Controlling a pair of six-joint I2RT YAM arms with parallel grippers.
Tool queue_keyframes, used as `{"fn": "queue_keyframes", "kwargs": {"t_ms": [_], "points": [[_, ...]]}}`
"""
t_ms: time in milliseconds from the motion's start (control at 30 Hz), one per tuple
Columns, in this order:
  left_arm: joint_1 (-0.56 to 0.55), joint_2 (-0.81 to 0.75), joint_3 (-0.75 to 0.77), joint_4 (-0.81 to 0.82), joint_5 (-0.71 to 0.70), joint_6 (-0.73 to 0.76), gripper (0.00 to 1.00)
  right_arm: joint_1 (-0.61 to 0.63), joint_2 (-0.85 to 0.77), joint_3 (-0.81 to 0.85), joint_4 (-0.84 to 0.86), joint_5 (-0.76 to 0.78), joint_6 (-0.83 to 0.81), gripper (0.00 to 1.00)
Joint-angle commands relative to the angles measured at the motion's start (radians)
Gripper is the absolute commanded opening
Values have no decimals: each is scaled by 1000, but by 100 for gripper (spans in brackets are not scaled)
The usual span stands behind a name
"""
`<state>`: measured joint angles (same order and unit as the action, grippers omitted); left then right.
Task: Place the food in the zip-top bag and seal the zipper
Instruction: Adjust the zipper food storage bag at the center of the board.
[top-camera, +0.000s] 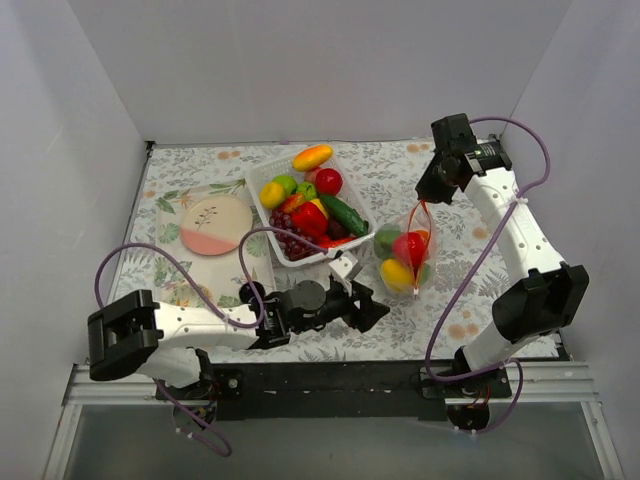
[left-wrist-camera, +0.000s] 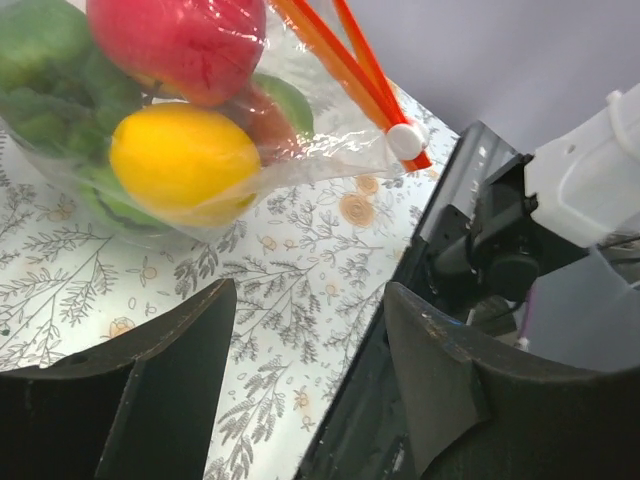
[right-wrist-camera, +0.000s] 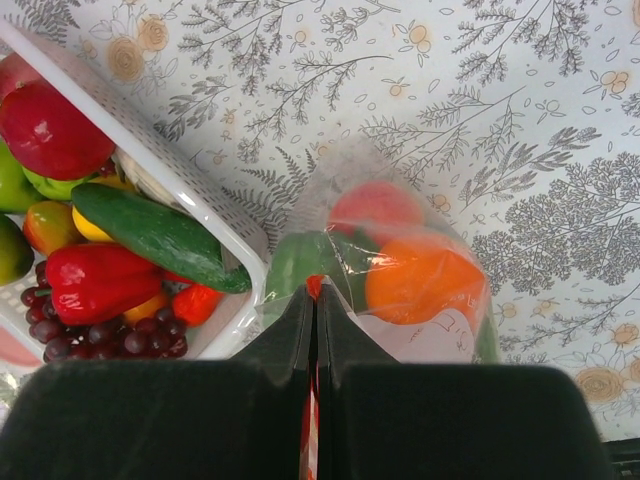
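The clear zip-top bag (top-camera: 404, 258) stands on the cloth right of the white basket, holding red, yellow and green toy food (top-camera: 411, 247). Its orange-red zipper (top-camera: 419, 215) rises to my right gripper (top-camera: 432, 190), which is shut on the strip and holds the bag's mouth up. In the right wrist view the pinched zipper (right-wrist-camera: 315, 287) shows at the fingertips, above the bag (right-wrist-camera: 400, 280). My left gripper (top-camera: 372, 308) is open and empty, by the bag's near left side. In the left wrist view the bag (left-wrist-camera: 170, 140) and the zipper's white slider (left-wrist-camera: 405, 140) lie ahead.
A white basket (top-camera: 262, 203) holds more toy food: a mango, an apple, a cucumber, a red pepper, grapes. A pink plate (top-camera: 210, 224) lies on a tray at the left. White walls close in the sides and back. The table's black front edge (top-camera: 330, 375) runs behind the left gripper.
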<state>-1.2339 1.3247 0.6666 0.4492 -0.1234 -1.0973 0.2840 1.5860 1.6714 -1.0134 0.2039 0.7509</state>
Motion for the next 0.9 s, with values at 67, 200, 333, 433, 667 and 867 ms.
{"fn": "queue_keyframes", "kwargs": {"t_ms": [67, 200, 333, 433, 667, 867], "points": [[-91, 120, -21, 377, -273, 128, 66, -14, 8, 68, -74, -26, 60, 1], [-137, 226, 13, 468, -358, 171, 69, -28, 15, 65, -90, -57, 77, 1], [-160, 323, 40, 542, -410, 220, 70, -31, 11, 68, -93, -72, 96, 1], [-173, 346, 57, 575, -456, 244, 71, -32, 11, 73, -99, -74, 102, 1], [-202, 410, 90, 638, -499, 324, 72, -42, 2, 53, -103, -74, 122, 1], [-256, 461, 100, 704, -530, 435, 72, -46, -1, 47, -105, -80, 134, 1]]}}
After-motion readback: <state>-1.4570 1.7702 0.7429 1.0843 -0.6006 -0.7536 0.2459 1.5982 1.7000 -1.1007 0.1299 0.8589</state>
